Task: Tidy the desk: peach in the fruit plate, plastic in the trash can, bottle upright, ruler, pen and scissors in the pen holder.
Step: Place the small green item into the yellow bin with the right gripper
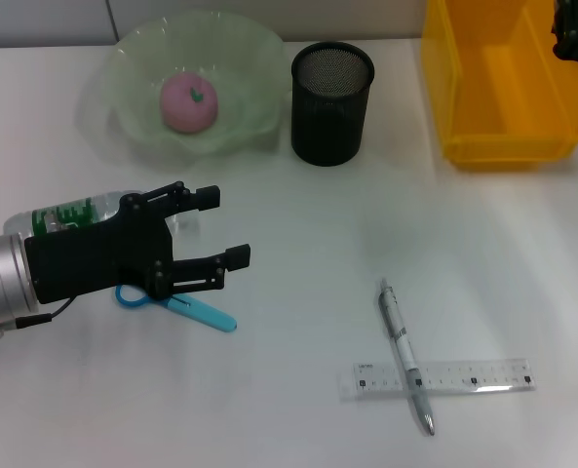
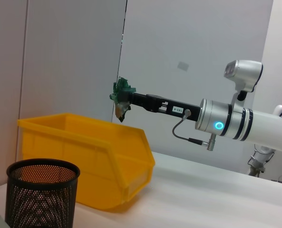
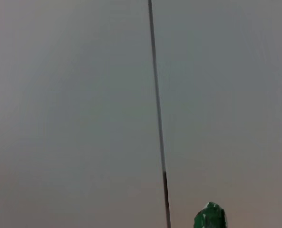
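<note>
The pink peach [image 1: 189, 102] lies in the green fruit plate [image 1: 137, 54]. My left gripper [image 1: 224, 227] is open, low over the desk, in front of the lying bottle [image 1: 69, 213] and above the blue scissors [image 1: 193, 309]. The pen [image 1: 404, 354] lies across the clear ruler [image 1: 446, 377] at the front right. The black mesh pen holder [image 1: 332, 102] stands upright. My right gripper [image 2: 126, 100] is shut on a crumpled green piece of plastic [image 2: 121, 88], held above the yellow trash can [image 2: 88, 156]. The plastic's tip [image 3: 209, 217] shows in the right wrist view.
The yellow trash can [image 1: 498, 83] stands at the back right, with the right gripper [image 1: 574, 34] at its far corner. The pen holder [image 2: 41, 190] stands beside it. Grey partition walls rise behind the desk.
</note>
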### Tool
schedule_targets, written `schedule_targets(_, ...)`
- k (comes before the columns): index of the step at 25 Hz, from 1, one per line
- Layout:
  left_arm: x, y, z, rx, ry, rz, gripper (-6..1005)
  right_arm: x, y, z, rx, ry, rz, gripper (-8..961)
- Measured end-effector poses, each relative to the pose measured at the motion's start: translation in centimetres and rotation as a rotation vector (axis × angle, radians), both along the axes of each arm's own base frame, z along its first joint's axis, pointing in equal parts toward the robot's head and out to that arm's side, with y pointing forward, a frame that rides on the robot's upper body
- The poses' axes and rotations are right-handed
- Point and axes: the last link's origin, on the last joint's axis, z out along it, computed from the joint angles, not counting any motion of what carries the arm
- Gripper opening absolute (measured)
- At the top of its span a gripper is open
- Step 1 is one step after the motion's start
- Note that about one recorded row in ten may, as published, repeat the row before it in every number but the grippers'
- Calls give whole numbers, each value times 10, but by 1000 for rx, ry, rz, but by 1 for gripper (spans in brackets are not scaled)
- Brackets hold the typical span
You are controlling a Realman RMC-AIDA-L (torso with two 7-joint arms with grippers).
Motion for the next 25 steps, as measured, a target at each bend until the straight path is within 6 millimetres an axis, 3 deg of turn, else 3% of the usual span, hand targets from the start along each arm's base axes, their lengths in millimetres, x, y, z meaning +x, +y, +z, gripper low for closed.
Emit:
schedule_targets(17, 0, 1, 2, 4, 3, -5, 816, -4, 4, 1, -6, -7, 14, 112)
schedule_targets(25, -1, 1, 3, 6, 5, -3, 814, -4, 4, 2, -5, -5, 15, 375)
